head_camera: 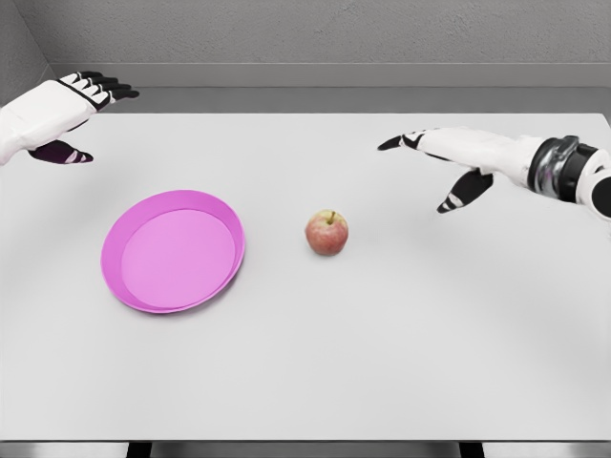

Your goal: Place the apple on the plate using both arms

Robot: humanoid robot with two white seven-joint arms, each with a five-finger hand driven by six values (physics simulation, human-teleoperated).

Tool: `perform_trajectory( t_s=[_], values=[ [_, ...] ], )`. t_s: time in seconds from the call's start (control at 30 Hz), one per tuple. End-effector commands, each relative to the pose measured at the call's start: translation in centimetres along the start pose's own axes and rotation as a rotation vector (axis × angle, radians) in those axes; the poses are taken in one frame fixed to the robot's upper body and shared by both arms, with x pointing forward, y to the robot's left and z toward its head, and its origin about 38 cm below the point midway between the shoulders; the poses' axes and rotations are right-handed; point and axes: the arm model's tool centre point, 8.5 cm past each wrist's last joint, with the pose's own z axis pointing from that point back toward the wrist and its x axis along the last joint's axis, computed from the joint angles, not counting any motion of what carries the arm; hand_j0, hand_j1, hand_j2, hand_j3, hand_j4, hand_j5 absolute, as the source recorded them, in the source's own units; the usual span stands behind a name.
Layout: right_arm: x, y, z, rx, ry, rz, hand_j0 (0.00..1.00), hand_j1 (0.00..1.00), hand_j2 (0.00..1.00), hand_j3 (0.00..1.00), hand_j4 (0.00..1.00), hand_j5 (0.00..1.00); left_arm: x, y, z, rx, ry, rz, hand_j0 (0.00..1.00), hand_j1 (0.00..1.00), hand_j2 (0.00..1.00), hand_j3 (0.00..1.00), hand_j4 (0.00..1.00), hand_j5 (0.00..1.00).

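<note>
— Pink plate [129, 284] where?
— Left on the desk [401, 363]; the red apple [326, 233] sits just right of it.
— Hands?
— Left hand [67, 110] and right hand [449, 157] hover spread, holding nothing.

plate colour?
Pink-magenta plate, lighter pink inside; seen in the head view.

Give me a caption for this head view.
Red-yellow apple sits beside empty pink round plate; both white hands, left and right, open above.
</note>
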Motion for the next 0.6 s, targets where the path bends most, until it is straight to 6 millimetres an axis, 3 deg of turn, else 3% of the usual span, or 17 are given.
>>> perform_trajectory(
  t_s=[0.0,0.13,0.2,0.27,0.37,0.5,0.57],
  values=[
    [-3.1,-5.3,5.8,-0.135,0.122,0.044,1.0,1.0,1.0,1.0,1.0,1.0,0.1,0.1,0.0,0.005,-0.002,0.004,1.0,1.0,1.0,1.0,1.0,1.0],
    [-4.7,-6.6,7.8,-0.188,0.168,0.026,1.0,1.0,1.0,1.0,1.0,1.0,1.3,-0.7,-0.9,0.002,-0.035,0.018,1.0,1.0,1.0,1.0,1.0,1.0],
    [-4.4,-4.6,7.0,-0.143,0.116,0.045,1.0,1.0,1.0,1.0,1.0,1.0,4.0,-2.2,-3.2,-0.048,-0.113,0.033,1.0,1.0,1.0,1.0,1.0,1.0],
    [-3.7,-3.2,6.5,-0.109,0.033,0.09,1.0,1.0,1.0,1.0,1.0,1.0,7.4,-1.9,-6.3,-0.068,-0.218,0.016,1.0,1.0,1.0,1.0,1.0,1.0],
    [-3.4,-3.4,6.6,-0.115,0.01,0.111,1.0,1.0,1.0,1.0,1.0,1.0,13.9,-2.0,-10.5,-0.144,-0.407,-0.045,1.0,1.0,1.0,1.0,1.0,1.0],
    [-3.7,-2.9,6.6,-0.104,0.018,0.102,1.0,1.0,1.0,1.0,1.0,1.0,20.7,-2.4,-12.5,-0.205,-0.591,-0.091,1.0,1.0,1.0,1.0,1.0,1.0],
    [-3.6,-2.9,6.5,-0.104,0.015,0.103,1.0,1.0,1.0,1.0,1.0,1.0,23.0,-2.5,-13.4,-0.205,-0.647,-0.098,1.0,1.0,1.0,1.0,1.0,1.0]
  ],
)
